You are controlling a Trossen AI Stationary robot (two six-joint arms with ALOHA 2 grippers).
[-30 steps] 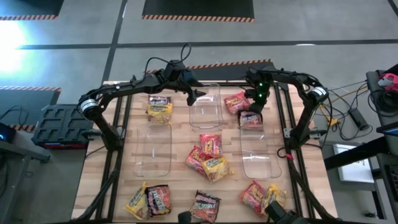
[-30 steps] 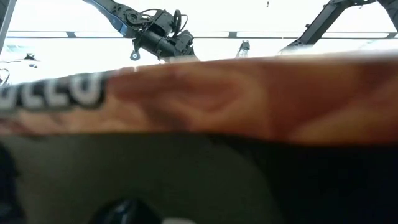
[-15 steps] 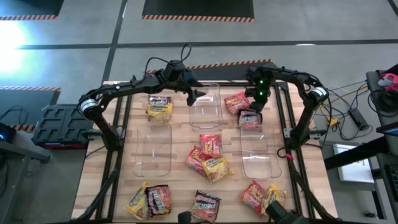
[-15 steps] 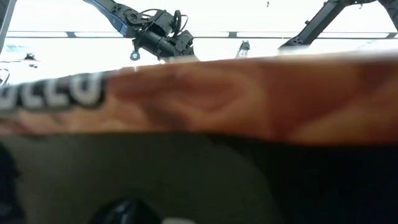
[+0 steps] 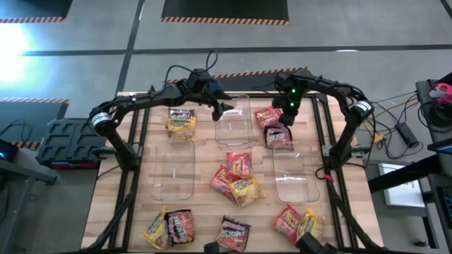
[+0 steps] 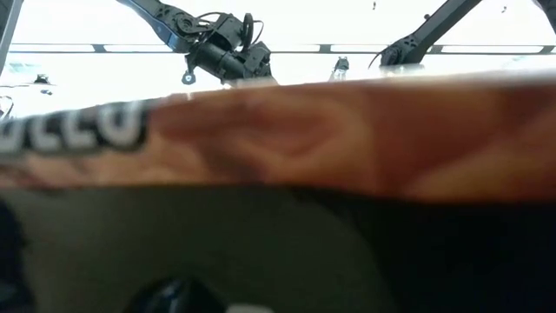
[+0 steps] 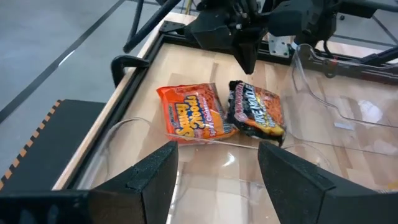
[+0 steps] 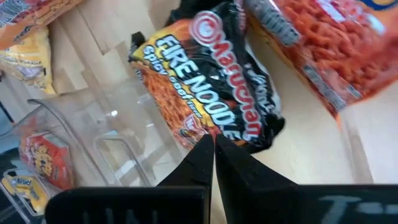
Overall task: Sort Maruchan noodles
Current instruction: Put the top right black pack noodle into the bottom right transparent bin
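We're carrying nothing, by the look of it: our right gripper (image 8: 210,163) is shut and empty above the dark Fire Noodle packet (image 5: 278,135), which lies just beside the red packet (image 5: 266,115) and between the centre bin (image 5: 234,121) and the right-hand bin (image 5: 294,174). Our left gripper (image 5: 221,108) hovers over the centre bin's other edge, fingers spread and holding nothing, so it's waiting. Next we'd guess the packet has to be gripped and swung over one of the bins before letting go, though we can't tell which bin is meant for the dark ones.
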